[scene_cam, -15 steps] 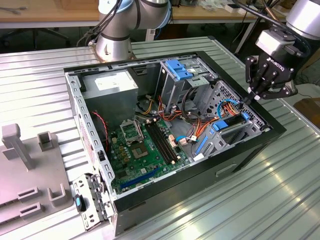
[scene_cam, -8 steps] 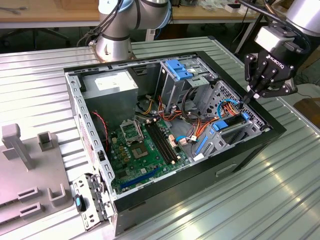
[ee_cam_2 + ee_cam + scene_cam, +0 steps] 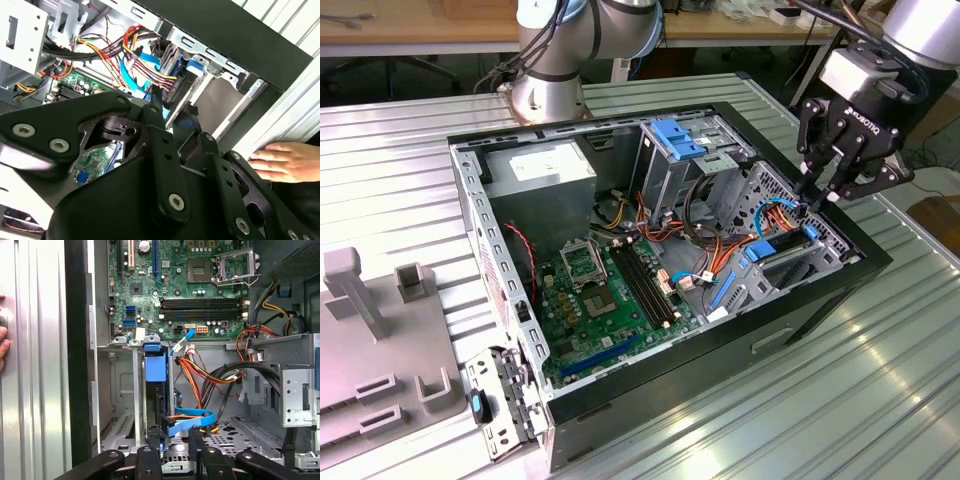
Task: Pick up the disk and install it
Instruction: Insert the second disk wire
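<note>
Blue-framed disk [image 3: 155, 390] stands on edge in its bay, released end effector [image 3: 825, 190] just above.

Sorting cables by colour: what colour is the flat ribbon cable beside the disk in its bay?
Bright blue flat cable, clearest in the first wrist view.

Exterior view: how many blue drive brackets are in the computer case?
2. A light-blue bracket tops the drive cage; the disk, blue-framed, sits lower, below the gripper. Cables may hide others.
</note>
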### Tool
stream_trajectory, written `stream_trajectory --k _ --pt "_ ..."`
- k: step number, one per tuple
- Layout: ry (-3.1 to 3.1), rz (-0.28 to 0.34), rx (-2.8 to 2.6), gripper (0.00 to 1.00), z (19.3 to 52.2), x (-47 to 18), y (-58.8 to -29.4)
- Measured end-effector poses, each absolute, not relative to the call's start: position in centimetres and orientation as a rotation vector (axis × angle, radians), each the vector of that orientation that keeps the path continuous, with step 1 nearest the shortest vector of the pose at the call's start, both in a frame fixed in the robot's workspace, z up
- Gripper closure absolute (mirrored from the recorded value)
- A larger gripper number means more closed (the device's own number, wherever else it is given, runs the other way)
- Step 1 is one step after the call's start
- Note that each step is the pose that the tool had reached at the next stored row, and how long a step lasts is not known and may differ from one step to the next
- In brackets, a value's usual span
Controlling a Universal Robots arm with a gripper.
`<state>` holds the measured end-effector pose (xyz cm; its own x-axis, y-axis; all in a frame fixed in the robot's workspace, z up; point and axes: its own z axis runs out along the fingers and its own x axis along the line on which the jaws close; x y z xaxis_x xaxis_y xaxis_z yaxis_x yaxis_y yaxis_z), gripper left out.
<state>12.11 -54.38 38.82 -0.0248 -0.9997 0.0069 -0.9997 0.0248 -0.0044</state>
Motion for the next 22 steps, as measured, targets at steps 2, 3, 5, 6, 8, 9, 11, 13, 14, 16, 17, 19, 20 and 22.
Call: stream_trajectory --k 2,3,5,6,8,9,11,13,14,16,17,19,20,22 --pt "-2.252 0.013 2.188 0.64 38.44 12.11 -54.04" --pt "-2.253 0.013 2.187 0.64 38.24 12.11 -54.02" --pt "-2.254 0.013 2.185 0.64 38.04 12.08 -54.02" --pt "-2.254 0.013 2.185 0.65 37.94 12.05 -54.02" --pt "-2.254 0.013 2.185 0.78 37.92 12.04 -54.03" --pt "-2.254 0.013 2.185 0.84 37.91 12.04 -54.04" --pt "-2.254 0.013 2.185 0.84 37.91 12.04 -54.07" --pt "-2.254 0.014 2.185 0.84 37.92 12.04 -54.08" --pt "-2.254 0.013 2.185 0.84 37.91 12.03 -54.08" --pt "-2.254 0.014 2.185 0.84 37.89 12.00 -54.10" --pt "-2.254 0.014 2.185 0.84 37.89 12.00 -54.11" --pt "-2.255 0.015 2.186 0.84 37.85 11.99 -54.14" --pt "-2.257 0.020 2.188 0.84 37.80 11.96 -54.18" --pt "-2.263 0.034 2.194 0.84 37.72 11.75 -54.24"
